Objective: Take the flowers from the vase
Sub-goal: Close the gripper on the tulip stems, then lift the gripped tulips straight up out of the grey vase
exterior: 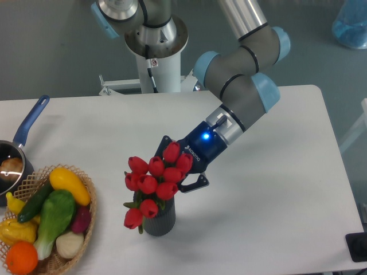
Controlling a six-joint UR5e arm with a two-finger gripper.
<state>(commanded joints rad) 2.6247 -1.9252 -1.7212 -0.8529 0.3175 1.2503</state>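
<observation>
The flowers (pixel 153 180), a bunch of red tulips with green leaves, stand in the vase (pixel 159 222), a small dark grey ribbed cylinder near the table's front middle. The bunch leans a little to the left. My gripper (pixel 179 165) comes down from the upper right and sits right behind the tulip heads. Its black finger links show spread apart, one above the bunch (pixel 165 142) and one at its right side (pixel 198 183). The fingertips are hidden behind the blooms. I cannot see whether they touch the stems.
A wicker basket (pixel 87 220) with colourful vegetables stands at the front left. A blue-handled saucepan (pixel 28 123) sits at the left edge. The robot's base column (pixel 156 51) is at the back. The table's right edge runs close to a dark object (pixel 356 246).
</observation>
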